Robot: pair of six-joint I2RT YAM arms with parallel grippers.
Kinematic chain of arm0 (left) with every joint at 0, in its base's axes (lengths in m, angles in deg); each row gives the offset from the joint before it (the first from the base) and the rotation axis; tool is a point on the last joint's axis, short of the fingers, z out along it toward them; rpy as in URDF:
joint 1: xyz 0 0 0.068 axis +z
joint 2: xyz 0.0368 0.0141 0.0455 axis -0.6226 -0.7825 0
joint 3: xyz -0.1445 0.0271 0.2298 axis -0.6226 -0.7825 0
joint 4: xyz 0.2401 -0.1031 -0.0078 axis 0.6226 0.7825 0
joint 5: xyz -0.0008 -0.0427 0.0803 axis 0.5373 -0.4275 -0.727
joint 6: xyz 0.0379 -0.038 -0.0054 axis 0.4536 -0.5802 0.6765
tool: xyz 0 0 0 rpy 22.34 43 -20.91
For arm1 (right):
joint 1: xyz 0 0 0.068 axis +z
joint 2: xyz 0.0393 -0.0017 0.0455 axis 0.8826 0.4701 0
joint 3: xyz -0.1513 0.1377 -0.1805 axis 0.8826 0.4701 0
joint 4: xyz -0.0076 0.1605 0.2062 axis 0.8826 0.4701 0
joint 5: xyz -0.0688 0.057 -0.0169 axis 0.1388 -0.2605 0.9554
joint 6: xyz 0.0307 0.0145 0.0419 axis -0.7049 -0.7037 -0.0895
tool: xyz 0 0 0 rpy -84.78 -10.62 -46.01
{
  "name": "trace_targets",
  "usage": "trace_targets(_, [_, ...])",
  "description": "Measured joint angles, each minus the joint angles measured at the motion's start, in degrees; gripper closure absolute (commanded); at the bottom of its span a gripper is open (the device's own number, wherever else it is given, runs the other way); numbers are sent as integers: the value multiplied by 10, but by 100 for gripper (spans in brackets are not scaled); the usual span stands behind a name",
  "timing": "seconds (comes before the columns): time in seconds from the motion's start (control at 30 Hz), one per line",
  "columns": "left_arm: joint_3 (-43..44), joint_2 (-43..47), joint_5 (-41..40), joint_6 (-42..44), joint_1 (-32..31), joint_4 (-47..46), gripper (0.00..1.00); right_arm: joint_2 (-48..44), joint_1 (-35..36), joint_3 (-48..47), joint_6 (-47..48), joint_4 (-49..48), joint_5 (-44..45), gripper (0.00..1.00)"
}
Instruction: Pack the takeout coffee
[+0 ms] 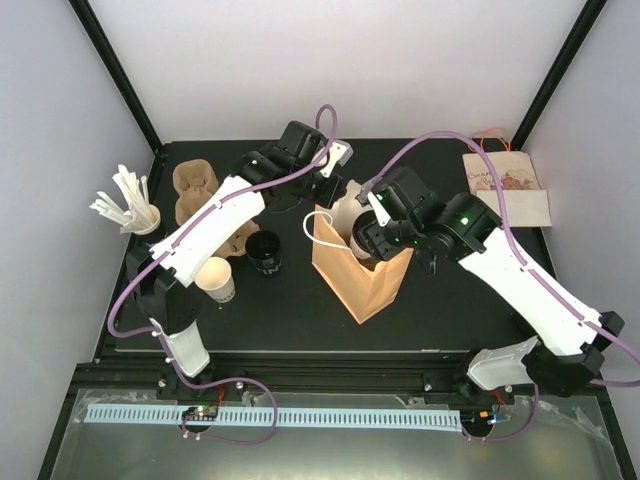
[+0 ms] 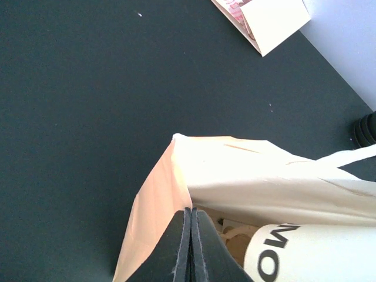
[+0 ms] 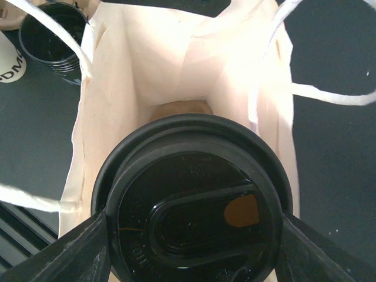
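right wrist — right tool, spread wide, grips lidded cup

The overhead camera sits above and behind my bases, facing down over the whole counter. My left wrist camera looks down, close, along my left gripper at the bag's rim. My right wrist camera peers straight down, nearer still, past the cup into that bag. All three views share the bag.
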Motion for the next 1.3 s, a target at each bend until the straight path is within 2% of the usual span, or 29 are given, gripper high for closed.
trace_targets(0.6, [0, 0, 7, -10, 6, 2, 98, 94, 2, 11, -67, 3, -30, 52])
trace_targets(1.03, [-33, 37, 33, -9, 8, -27, 98, 66, 3, 135, -92, -17, -49, 52])
trace_targets(1.3, [-56, 65, 60, -8, 9, -52, 99, 75, 2, 115, -94, -3, -49, 52])
